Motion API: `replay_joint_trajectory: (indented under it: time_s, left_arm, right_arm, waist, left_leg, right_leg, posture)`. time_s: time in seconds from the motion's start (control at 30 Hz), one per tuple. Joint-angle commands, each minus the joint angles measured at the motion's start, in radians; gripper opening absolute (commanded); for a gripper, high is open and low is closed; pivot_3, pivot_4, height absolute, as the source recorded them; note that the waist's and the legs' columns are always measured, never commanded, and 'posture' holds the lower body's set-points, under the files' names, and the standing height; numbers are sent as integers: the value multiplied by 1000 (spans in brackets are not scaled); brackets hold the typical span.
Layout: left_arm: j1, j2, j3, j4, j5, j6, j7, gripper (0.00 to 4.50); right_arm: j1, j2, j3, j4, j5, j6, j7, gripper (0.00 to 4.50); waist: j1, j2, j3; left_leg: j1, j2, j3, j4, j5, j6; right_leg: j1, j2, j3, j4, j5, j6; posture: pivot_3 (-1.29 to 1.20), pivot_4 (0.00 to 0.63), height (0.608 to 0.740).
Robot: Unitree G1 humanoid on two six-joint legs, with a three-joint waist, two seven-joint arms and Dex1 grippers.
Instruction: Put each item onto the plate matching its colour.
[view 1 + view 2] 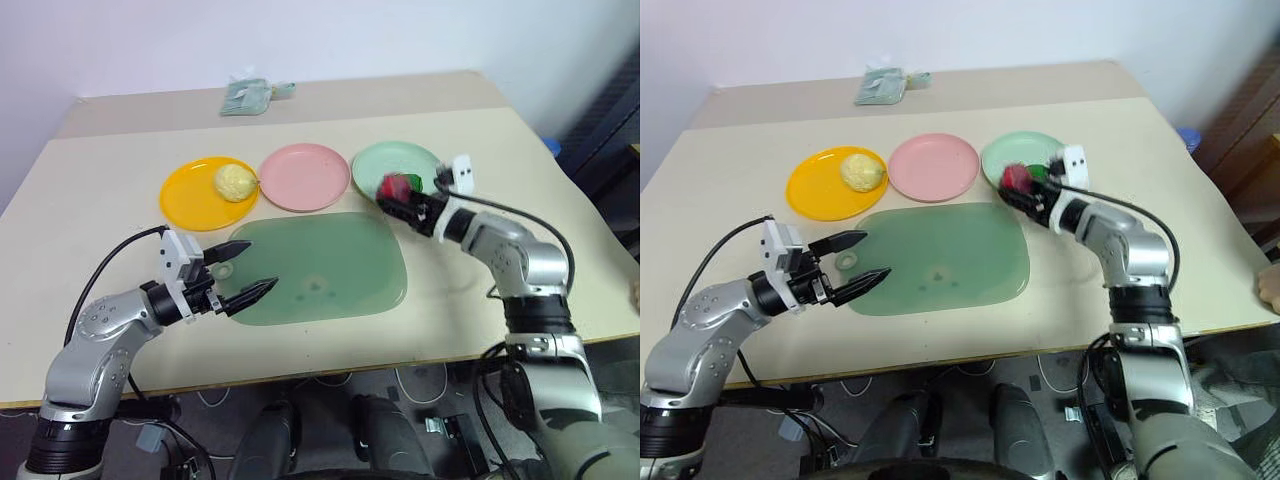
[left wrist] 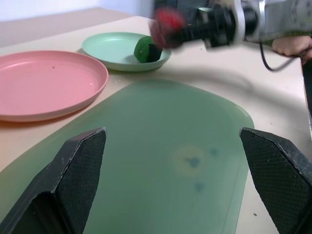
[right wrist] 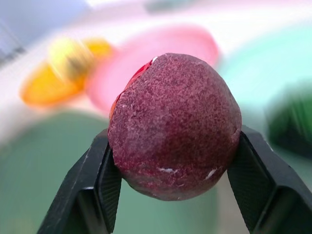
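dark red ball (image 3: pixel 174 126) sits clamped between the right gripper's (image 1: pixel 400 203) fingers, over the near rim of the mint green plate (image 1: pixel 378 163). its pink plate (image 1: pixel 304 176) lies just to the left. the left gripper (image 1: pixel 243 271), jaws apart, hovers empty over the translucent mat (image 1: pixel 340 275).

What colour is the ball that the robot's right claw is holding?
Dark red ball, with a speckled, rough skin; the right wrist view shows it best, pinched in the right gripper.

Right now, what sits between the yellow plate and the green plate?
The pink plate, bare, sits between the yellow plate and green plate, seen from both eye views.
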Motion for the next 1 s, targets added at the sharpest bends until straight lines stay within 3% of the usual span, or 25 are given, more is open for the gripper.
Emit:
replay_joint_trajectory:
  time_s: [0.03,0.17,0.3,0.57,0.7,1.0]
  left_arm:
    - [15,-3,32,-31,-7,-22,19,4500]
    - [31,-27,37,-39,8,-46,54,4500]
    - [57,-36,35,-68,31,-45,109,4500]
    - [93,-56,32,-81,105,-67,205,4500]
    - [89,-59,18,-73,143,-82,226,4500]
    - [8,-111,-20,45,255,-289,227,4500]
  right_arm:
    - [-171,87,38,188,-67,-176,-28,2439]
    - [-335,171,77,568,-189,-405,-94,2439]
    - [-422,220,98,812,-271,-546,-153,2439]
    - [-468,264,89,957,-340,-636,-194,2439]
    - [-470,259,74,960,-344,-649,-196,4372]
    - [-440,219,-22,821,-256,-660,-101,4452]
  waist:
    - [1,0,0]
    - [9,0,0]
    - [12,0,0]
    - [-2,0,0]
    - [-6,0,0]
    - [-11,0,0]
  left_leg:
    - [0,0,0,0,0,0]
    - [0,0,0,-1,0,0]
    - [-1,-1,-1,-1,0,0]
    - [-1,-1,-1,-3,1,-2]
    - [-1,-1,-1,-3,1,-2]
    - [-1,-1,0,-3,1,-2]
  right_leg:
    - [0,0,0,1,0,0]
    - [0,0,0,1,0,0]
    - [0,-2,0,-2,0,0]
    - [-4,-1,0,2,0,-1]
    - [-3,-1,0,2,0,-1]
    - [-3,-1,0,2,0,-1]
  posture:
    - [0,150,740]
    - [0,150,740]
    - [0,150,740]
    - [0,150,740]
    - [0,150,740]
    - [0,150,740]
